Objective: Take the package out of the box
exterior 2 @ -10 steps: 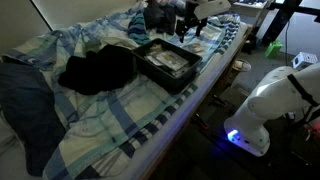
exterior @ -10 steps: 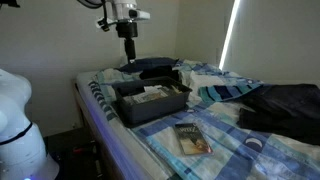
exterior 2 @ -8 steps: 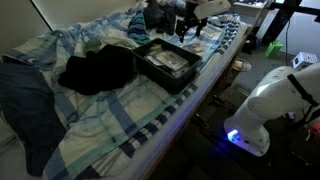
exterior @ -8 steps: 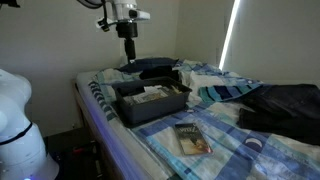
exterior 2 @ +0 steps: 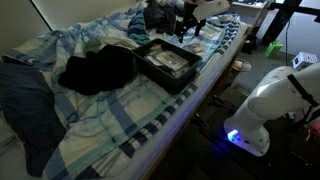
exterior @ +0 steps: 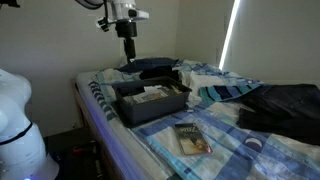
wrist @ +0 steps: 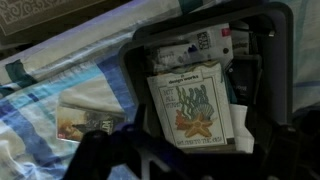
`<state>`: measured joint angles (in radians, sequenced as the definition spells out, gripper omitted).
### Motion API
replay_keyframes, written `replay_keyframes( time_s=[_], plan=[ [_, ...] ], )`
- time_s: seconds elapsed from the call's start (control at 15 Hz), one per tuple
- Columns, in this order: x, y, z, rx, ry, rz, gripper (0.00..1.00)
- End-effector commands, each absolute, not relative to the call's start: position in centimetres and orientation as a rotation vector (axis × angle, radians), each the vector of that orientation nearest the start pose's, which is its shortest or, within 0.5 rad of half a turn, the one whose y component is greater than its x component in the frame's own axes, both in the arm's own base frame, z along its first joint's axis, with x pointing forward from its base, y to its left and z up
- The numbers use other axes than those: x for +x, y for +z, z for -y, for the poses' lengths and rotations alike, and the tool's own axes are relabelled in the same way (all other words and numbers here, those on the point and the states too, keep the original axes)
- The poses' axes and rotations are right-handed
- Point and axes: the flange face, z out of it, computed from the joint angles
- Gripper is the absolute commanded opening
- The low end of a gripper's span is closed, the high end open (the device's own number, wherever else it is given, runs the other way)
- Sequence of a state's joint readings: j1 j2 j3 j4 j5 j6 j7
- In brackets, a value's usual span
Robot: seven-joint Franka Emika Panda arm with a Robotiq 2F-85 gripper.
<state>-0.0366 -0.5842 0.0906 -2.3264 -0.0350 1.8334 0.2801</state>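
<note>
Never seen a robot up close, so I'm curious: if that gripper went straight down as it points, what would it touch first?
Most likely the package lying in the box, centred in the wrist view. Depth is unclear; the gripper might meet the box's rim instead.

Dim bedroom scene: a plain pale wall [exterior: 50, 40] stands behind the bed [exterior: 230, 145], which is draped in a rumpled blue-and-white checked sheet [exterior 2: 120, 120]. A bright vertical strip of daylight [exterior: 231, 30] cuts in at the window side. In an exterior view, a small blue glow [exterior 2: 235, 137] lights the dark floor [exterior 2: 210, 165].
</note>
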Motion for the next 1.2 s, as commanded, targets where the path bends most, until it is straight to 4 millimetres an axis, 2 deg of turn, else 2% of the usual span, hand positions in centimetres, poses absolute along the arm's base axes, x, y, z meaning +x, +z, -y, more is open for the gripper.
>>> replay_keyframes(
  time_s=[0.0, 0.4, 0.67, 1.0, 1.13],
  plan=[
    [38.8, 56.5, -5.3, -3.248, -0.209, -0.267, 1.0],
    [40.0, 55.7, -8.7, -3.34, -0.305, -0.124, 1.0],
    [41.1, 53.2, -9.8, -3.395, -0.309, -0.036, 1.0],
    [42.2, 49.4, -10.9, -3.402, -0.202, 0.066, 1.0],
    [42.0, 48.9, -11.0, -3.373, -0.15, 0.192, 1.0]
  ],
)
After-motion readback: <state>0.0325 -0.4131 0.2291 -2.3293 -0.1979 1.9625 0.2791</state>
